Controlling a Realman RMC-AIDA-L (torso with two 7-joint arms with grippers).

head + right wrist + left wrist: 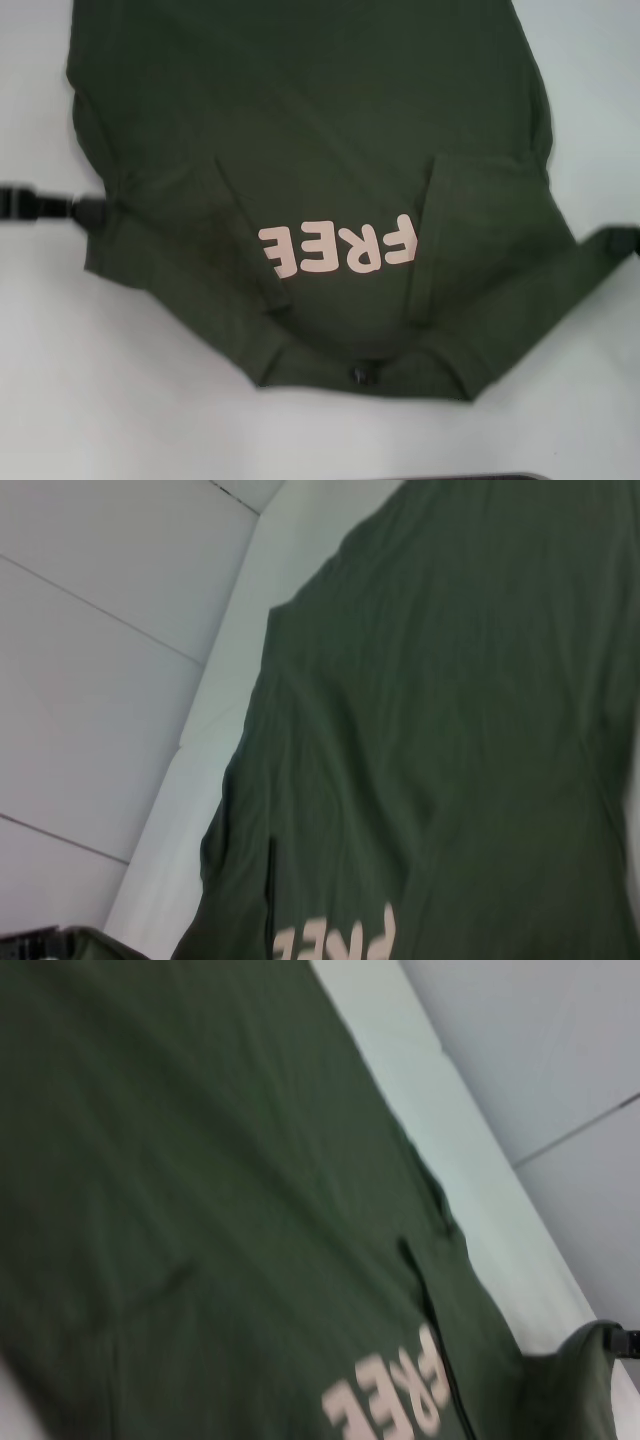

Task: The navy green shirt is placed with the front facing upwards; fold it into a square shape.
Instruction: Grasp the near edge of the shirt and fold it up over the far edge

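Head view: navy green shirt (320, 150) lies spread on the white table (100, 420), front up, collar (362, 372) at the near edge toward the robot, hem running off the far side of the picture. Cream "FREE" lettering (338, 248) reads upside down from this camera. Both sleeves are turned in over the chest, their inner edges flanking the lettering on either side.

Left gripper (88, 212) comes in low from the robot's left, its dark tip at the shirt's side edge, right where the folded sleeve meets the body. Cloth covers the fingertips; how far the jaws are apart, cannot tell. Whether it grips fabric or only touches it, cannot tell.

Right gripper (618, 240) sits at the opposite side edge, a dark tip at the cloth's far corner on the robot's right. The shirt rises to a peak there, so fabric appears lifted at that tip. Jaw opening hidden; cannot tell.

Left wrist view: shirt fills most of the picture just below the tool, lettering at the near end, a fold crease beside it, pale table strip past the cloth. The other arm's gripper (612, 1338) shows at the far corner with green cloth draped up against it.

Right wrist view: shirt close beneath, lettering partly visible, white table and wall panels beyond its edge.
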